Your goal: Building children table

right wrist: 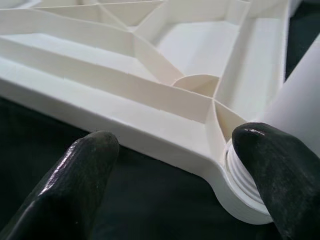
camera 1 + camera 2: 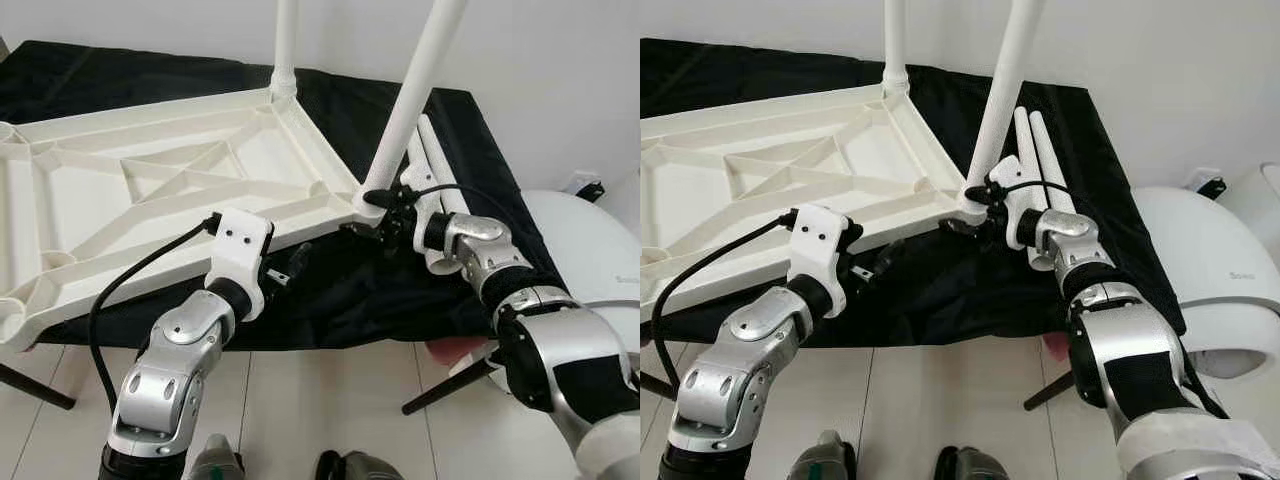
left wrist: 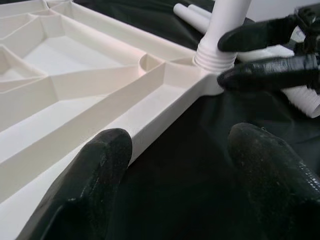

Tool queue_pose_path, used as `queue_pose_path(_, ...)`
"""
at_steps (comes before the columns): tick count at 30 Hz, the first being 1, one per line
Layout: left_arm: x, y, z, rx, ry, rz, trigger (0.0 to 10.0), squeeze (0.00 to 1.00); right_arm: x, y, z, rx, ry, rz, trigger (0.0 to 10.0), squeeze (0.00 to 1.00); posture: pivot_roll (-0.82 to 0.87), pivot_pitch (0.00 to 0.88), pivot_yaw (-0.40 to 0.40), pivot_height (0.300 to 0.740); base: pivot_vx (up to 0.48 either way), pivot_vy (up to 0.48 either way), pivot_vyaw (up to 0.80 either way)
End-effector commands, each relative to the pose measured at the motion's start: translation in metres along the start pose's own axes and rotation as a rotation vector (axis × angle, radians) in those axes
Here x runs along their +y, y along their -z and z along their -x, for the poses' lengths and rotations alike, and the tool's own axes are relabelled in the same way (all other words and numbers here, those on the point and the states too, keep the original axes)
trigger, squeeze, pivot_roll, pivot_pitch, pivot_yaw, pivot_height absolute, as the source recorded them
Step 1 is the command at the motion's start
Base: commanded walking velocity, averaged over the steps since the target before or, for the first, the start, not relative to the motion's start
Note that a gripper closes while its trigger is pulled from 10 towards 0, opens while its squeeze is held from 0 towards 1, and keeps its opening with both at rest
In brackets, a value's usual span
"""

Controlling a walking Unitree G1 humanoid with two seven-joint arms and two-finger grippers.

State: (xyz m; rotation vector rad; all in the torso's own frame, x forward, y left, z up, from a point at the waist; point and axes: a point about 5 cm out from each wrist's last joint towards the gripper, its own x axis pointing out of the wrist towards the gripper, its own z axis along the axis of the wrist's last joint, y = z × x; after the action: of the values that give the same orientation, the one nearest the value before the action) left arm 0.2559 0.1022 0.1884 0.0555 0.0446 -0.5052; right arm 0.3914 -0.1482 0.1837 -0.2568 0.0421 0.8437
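Home room: white tiled floor [image 2: 330,400], plain white wall [image 2: 560,70], black-draped table [image 2: 400,290].

The left arm [image 2: 165,385] rises from the lower left of the frame, its wrist bent forward, and the left gripper [image 2: 290,265] sits near centre with fingers spread apart. The right arm [image 2: 560,350] enters from the lower right, the right gripper [image 2: 375,222] reaching left at centre, fingers parted.
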Motion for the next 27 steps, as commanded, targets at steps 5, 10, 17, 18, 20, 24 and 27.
queue_pose_path(5,-0.002,-0.003,0.000,-0.002,-0.027,0.003,10.0,0.00,-0.017,-0.008,0.009,-0.005,0.128,0.008,10.0,0.00,0.14,0.126,-0.070,0.740,0.000,0.000,0.00)
queue_pose_path(10,-0.002,-0.005,0.001,-0.004,-0.023,0.002,10.0,0.00,-0.026,-0.011,0.013,-0.006,0.221,0.004,10.0,0.00,0.14,0.127,-0.065,0.740,0.000,0.000,0.00)
queue_pose_path(17,-0.003,-0.006,0.001,-0.005,-0.016,0.001,10.0,0.00,-0.035,-0.012,0.019,-0.002,0.315,0.000,10.0,0.00,0.14,0.129,-0.059,0.740,0.000,0.000,0.00)
queue_pose_path(18,-0.003,-0.006,0.001,-0.005,-0.015,0.001,10.0,0.00,-0.037,-0.013,0.020,0.000,0.345,0.003,10.0,0.00,0.13,0.129,-0.058,0.740,0.000,0.000,0.00)
queue_pose_path(20,-0.004,-0.006,0.000,-0.004,-0.013,0.000,10.0,0.00,-0.041,-0.015,0.022,-0.001,0.392,0.034,10.0,0.00,0.13,0.128,-0.058,0.740,0.000,0.000,0.00)
queue_pose_path(24,-0.003,-0.007,-0.002,-0.004,-0.015,-0.002,10.0,0.00,-0.045,-0.020,0.024,-0.052,0.457,0.002,10.0,0.00,0.13,0.127,-0.056,0.740,0.000,0.000,0.00)
queue_pose_path(27,-0.002,-0.007,-0.002,-0.005,-0.014,-0.006,10.0,0.00,-0.044,-0.025,0.023,-0.114,0.460,-0.020,10.0,0.00,0.13,0.125,-0.056,0.740,0.000,0.000,0.00)
